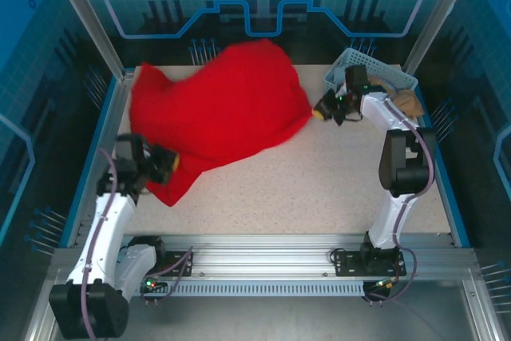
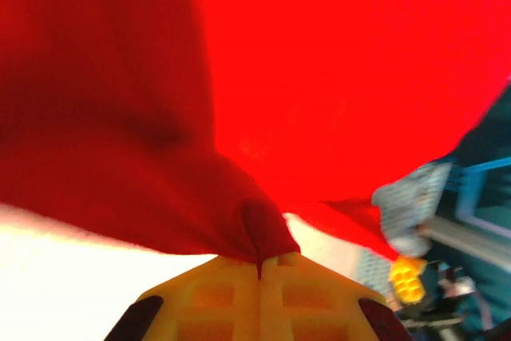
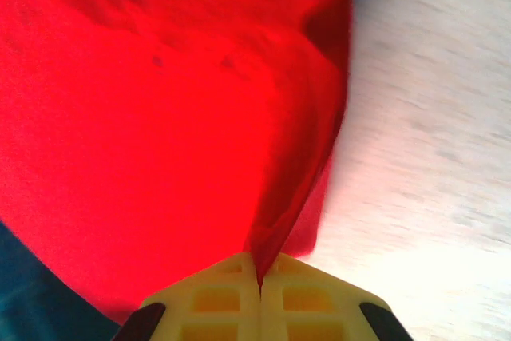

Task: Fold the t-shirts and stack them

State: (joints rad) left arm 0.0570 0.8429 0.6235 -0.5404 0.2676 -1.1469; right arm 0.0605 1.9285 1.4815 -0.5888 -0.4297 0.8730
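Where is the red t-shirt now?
In the top view the red t-shirt spreads far left to centre, pinched by the left hand at its near corner and the right hand at its right edge, beside the basket.

Top view: red t-shirt [image 1: 223, 109] lies bunched, so collar, sleeves & any print can't be made out. The left gripper [image 1: 170, 163] pinch on the cloth is too small to judge there. Right arm [image 1: 375, 109] blocks part of the basket [image 1: 375, 69]; tan item [image 1: 409, 101] near it too small to ID. Left wrist view: bkgd blurred, fingers [image 2: 215, 301] cut off at bottom edge. Right wrist view: table [image 3: 431, 117] smeared, fingers [image 3: 215, 305] cropped likewise
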